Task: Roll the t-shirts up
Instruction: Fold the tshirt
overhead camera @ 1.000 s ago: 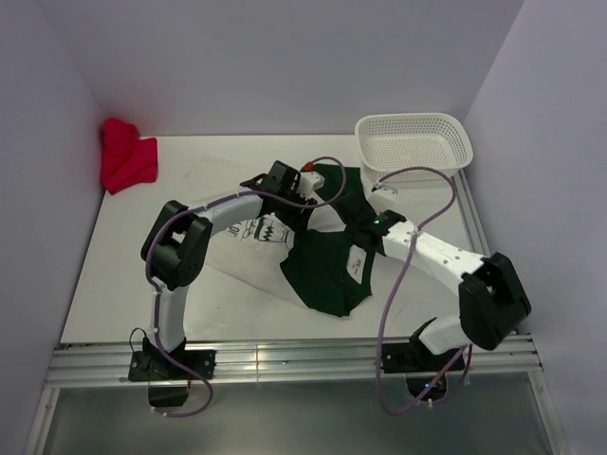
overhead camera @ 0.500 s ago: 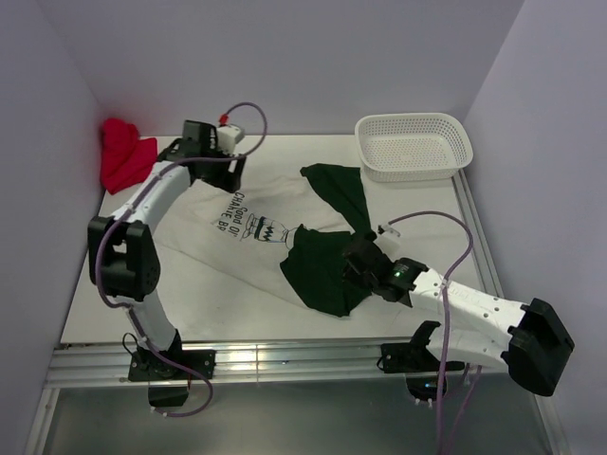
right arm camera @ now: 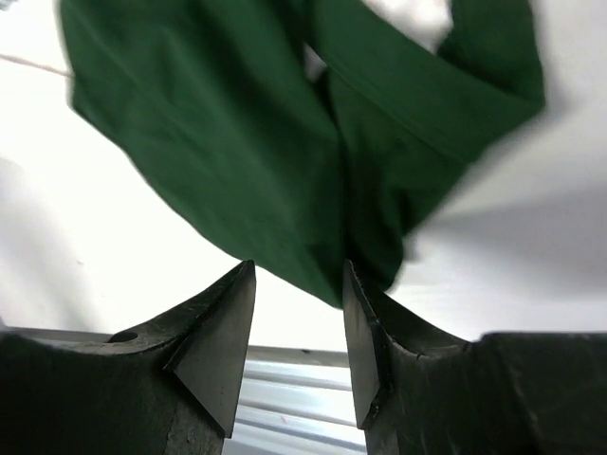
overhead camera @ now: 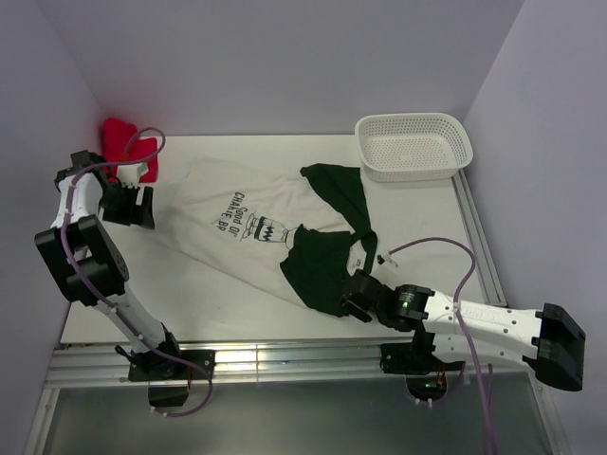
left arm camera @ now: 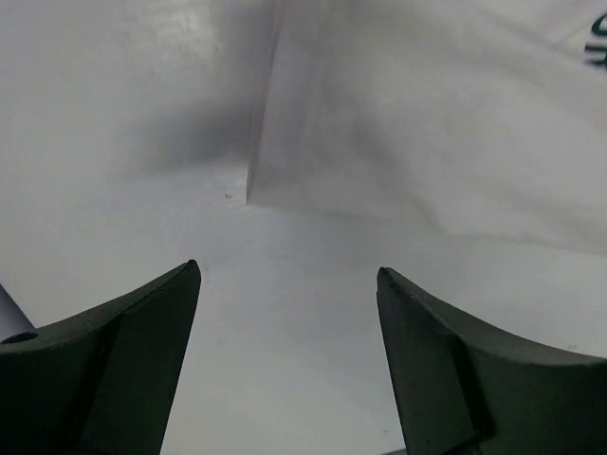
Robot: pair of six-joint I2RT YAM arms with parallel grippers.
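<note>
**Fingers spread on both arms, the off-white t-shirt lying loose on the desk**

The left fingers (overhead camera: 133, 209) stand wide apart with nothing between them. They hover low over the bare desk (overhead camera: 142, 284) at about 9 o'clock in the top view, just off the 9 o'clock edge of the off-white t-shirt (overhead camera: 204, 242). In the left wrist view, the left fingers (left arm camera: 142, 341) frame empty desk, and a corner of the off-white t-shirt (left arm camera: 427, 123) lies a little ahead of the tips, not touching them.

The right fingers (overhead camera: 353, 303) sit at about 5 o'clock, at the near edge of the off-white t-shirt's dark green sleeve. In the right wrist view, the right fingers (right arm camera: 213, 341) are parted by a narrower gap. The edge of the dark green sleeve dips toward that gap, but no cloth can be seen pinched in it.

The off-white t-shirt is spread fairly flat across the middle of the desk, running from about 11 o'clock down toward 6 o'clock. Its dark lettering and small graphic face up near the centre.

The off-white t-shirt's dark green sleeves and collar lie rumpled at its 3 o'clock side. One narrow part reaches up toward 12 o'clock and the broader bunch lies toward 5 o'clock. A small pale mark shows on its 3 o'clock edge. The shirt is not rolled.

A red cloth (overhead camera: 116, 137) is heaped in the far corner at about 10 o'clock, close behind the left arm's wrist. A white basket (overhead camera: 414, 172) stands at about 1 o'clock, well apart from the off-white shirt.
</note>
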